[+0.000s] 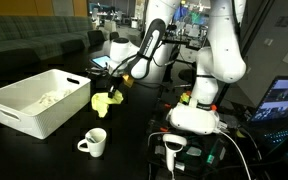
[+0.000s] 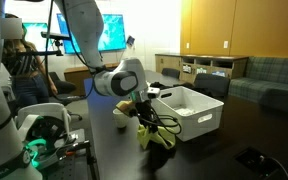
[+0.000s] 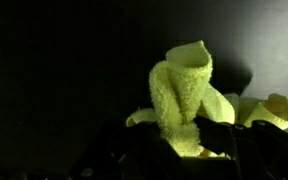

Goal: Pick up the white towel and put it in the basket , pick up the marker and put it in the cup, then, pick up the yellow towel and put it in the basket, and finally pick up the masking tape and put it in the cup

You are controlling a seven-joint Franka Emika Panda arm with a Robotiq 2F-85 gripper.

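My gripper (image 1: 113, 86) is shut on the yellow towel (image 1: 106, 101), which hangs from it just above the dark table, beside the white basket (image 1: 24, 108). It also shows in an exterior view (image 2: 156, 135), dangling below the gripper (image 2: 144, 110) next to the basket (image 2: 206, 122). In the wrist view the yellow towel (image 3: 182, 95) is pinched between the dark fingers (image 3: 184, 135). The white towel (image 1: 49, 99) lies inside the basket. The white cup (image 1: 94, 142) stands on the table in front; it also shows behind the gripper (image 2: 121, 118). The marker and the masking tape are not visible.
The robot base (image 1: 196, 115) stands to the side with cables and a device (image 1: 174, 150) near it. A laptop (image 1: 284, 100) sits at the table's edge. Sofas and desks are in the background.
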